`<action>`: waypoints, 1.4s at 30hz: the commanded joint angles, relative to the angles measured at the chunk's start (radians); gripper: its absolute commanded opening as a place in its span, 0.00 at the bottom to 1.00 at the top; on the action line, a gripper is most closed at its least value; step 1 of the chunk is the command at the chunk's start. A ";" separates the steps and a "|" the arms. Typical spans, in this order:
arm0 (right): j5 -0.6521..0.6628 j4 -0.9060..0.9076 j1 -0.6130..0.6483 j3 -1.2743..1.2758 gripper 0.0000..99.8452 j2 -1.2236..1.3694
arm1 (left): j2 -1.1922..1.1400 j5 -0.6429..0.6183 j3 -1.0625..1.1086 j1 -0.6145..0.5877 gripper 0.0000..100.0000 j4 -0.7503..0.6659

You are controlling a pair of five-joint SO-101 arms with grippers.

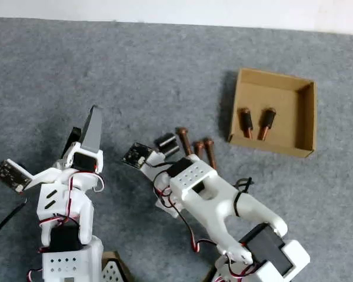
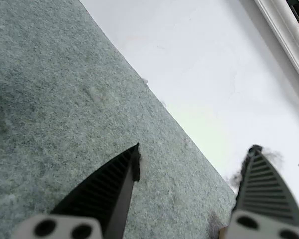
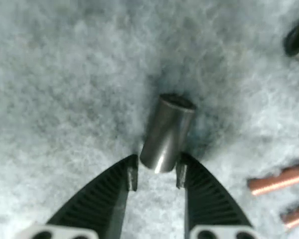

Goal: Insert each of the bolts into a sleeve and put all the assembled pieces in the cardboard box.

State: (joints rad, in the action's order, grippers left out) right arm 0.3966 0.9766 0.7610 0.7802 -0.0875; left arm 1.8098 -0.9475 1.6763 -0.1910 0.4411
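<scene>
The right end effector (image 3: pixel 156 172) is clenched on the near end of a short dark grey metal sleeve (image 3: pixel 167 133). One ribbed black fingertip (image 3: pixel 132 174) is against each side of the sleeve, and the rest of the cylinder juts out past the tips, low over the grey felt worktop (image 1: pixel 165 70). In the high view this sleeve (image 1: pixel 164 141) is hidden beneath the right arm. Two other dark sleeves lie a little way off from it, and three loose copper-coloured bolts (image 1: pixel 198 147) lie side by side on the felt next to the sleeves.

The open brown cardboard box (image 1: pixel 275 82) sits on the worktop well apart from the right end effector, beyond the bolts. It holds two assembled pieces (image 1: pixel 256 123), copper bolts in dark sleeves, resting near each other on the box floor.

The left end effector (image 2: pixel 194 154) is released, with its two black fingers spread wide and nothing between them. It is over bare felt at the edge of the worktop, well apart from the sleeves, the bolts and the box.
</scene>
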 commanded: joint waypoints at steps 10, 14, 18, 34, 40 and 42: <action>-0.058 -0.136 0.005 0.094 0.12 -0.275 | 0.015 -0.008 0.021 -0.005 0.31 -0.006; -0.032 -0.171 0.005 0.165 0.12 -0.306 | 0.015 -0.008 0.021 -0.005 0.31 -0.006; -0.031 -0.173 0.005 0.176 0.12 -0.306 | 0.015 -0.008 0.021 -0.005 0.31 -0.006; -0.106 -0.265 0.005 0.156 0.12 -0.305 | 0.015 -0.008 0.021 -0.005 0.31 -0.006; -0.106 -0.271 0.005 0.084 0.12 -0.197 | 0.015 -0.008 0.021 -0.005 0.31 -0.006; -0.107 -0.269 0.005 0.047 0.12 -0.136 | 0.015 -0.008 0.021 -0.005 0.31 -0.006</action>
State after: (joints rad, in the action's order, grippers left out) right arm 0.3000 0.7311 0.7595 0.9122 -0.2731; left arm 1.8098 -0.9475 1.6763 -0.1910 0.4411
